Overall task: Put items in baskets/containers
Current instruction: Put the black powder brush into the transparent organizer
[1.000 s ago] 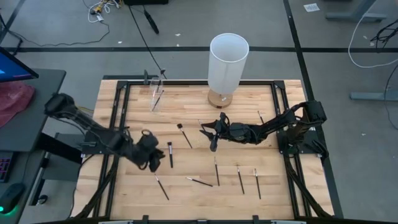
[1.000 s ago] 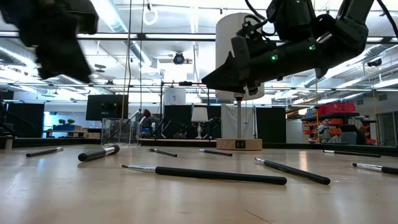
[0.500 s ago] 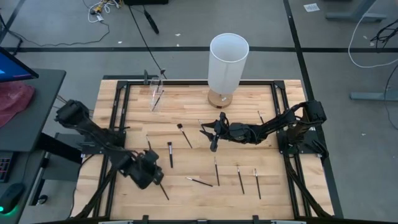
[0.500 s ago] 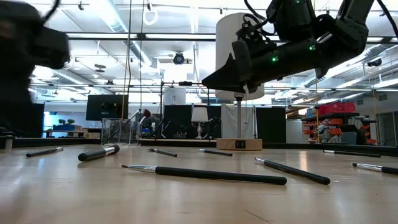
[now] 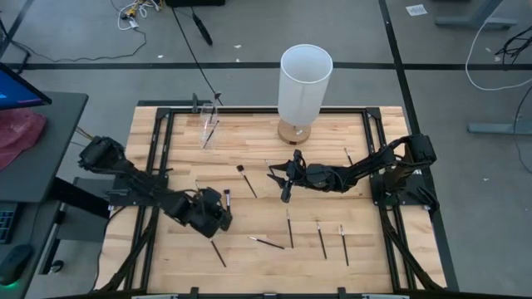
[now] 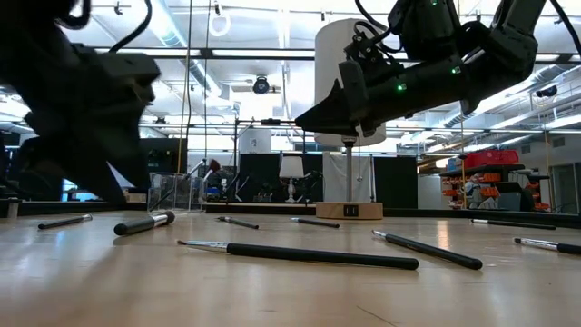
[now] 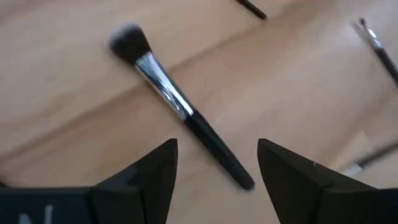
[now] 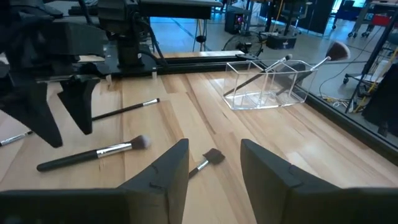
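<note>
One fluffy-tipped brush (image 7: 177,104) lies flat on the bench (image 5: 258,158) right under your left gripper (image 5: 218,212), whose jaws stand wide apart over the black handle end and hold nothing. That handle runs at a slant to the jaw line, so if you close as you are, one finger is likely to push it sideways and it could roll or skid off instead of seating between the pads. Turn the wrist to square up before you descend. Come down too hard and the fingertips will jam into the wood, since the handle is thin and sits low.

Your right gripper (image 5: 285,178) hovers empty, jaws part-open, near the middle of the bench, just in front of the white lamp (image 5: 304,87). The clear container (image 5: 209,123), already holding a couple of brushes, stands to the left of that lamp at the bench's far edge. It looks light, so a long brush dropped in at a steep tilt might tip it.
</note>
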`<state>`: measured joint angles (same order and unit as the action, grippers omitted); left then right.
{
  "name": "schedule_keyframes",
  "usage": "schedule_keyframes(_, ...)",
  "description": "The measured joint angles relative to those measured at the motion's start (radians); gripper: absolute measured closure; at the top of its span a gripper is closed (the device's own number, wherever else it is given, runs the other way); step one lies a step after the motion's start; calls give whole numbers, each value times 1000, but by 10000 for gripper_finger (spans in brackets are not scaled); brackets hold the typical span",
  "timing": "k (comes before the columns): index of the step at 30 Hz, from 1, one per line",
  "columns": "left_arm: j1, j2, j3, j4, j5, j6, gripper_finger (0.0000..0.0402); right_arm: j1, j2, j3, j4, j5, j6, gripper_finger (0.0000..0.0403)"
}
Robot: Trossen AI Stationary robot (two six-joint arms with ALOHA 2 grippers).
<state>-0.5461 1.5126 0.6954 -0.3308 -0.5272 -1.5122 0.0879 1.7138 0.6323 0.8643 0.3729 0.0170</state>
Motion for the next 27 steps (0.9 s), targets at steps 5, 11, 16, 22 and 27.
schedule_keyframes(5, 29, 122, 123, -151, -64, -23, 185, 0, 0, 0, -8, 0, 0, 254)
schedule_keyframes(11, 49, 274, 241, -278, -64, -64, 206, 0, 0, 0, -9, 0, -1, 254)
schedule_keyframes(16, 54, 341, 267, -292, -55, -86, 227, 0, 0, 0, -15, 0, 0, 254)
schedule_keyframes(22, 48, 349, 265, -295, -43, -101, 307, 0, 0, 0, -15, 0, 1, 254)
schedule_keyframes(27, 48, 347, 245, -269, -32, -100, 362, 0, 0, 0, -20, 0, 0, 254)
